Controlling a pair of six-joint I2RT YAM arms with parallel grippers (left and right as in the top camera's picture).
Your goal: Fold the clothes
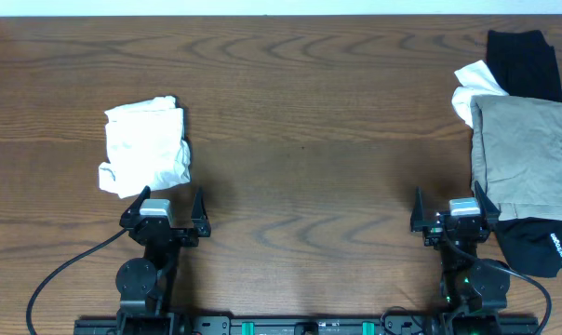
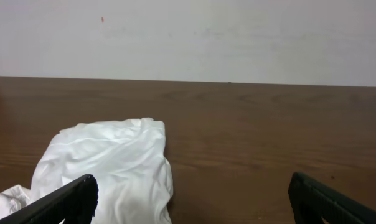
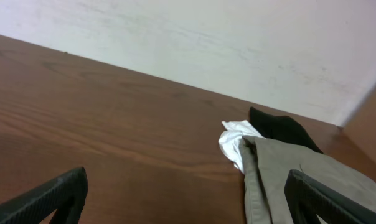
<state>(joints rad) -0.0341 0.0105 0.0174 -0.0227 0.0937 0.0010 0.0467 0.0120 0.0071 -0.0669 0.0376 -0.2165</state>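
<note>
A crumpled, roughly folded white T-shirt (image 1: 145, 145) lies on the left of the table, and the left wrist view has the same white T-shirt (image 2: 113, 168) low and left of centre. My left gripper (image 1: 166, 207) sits just in front of it, open, nothing between its fingers (image 2: 70, 199). At the right edge lies a pile of clothes: a grey-beige garment (image 1: 523, 158) on top, a black garment (image 1: 523, 65) behind, white cloth (image 1: 472, 84) poking out. My right gripper (image 1: 453, 207) is open beside the pile's near left corner, empty, its fingers (image 3: 51, 196) wide apart.
The brown wooden table (image 1: 309, 121) runs wide between the two heaps. Another black garment with white lettering (image 1: 541, 247) lies under the pile at the near right. A pale wall (image 2: 188, 37) stands behind the table's far edge.
</note>
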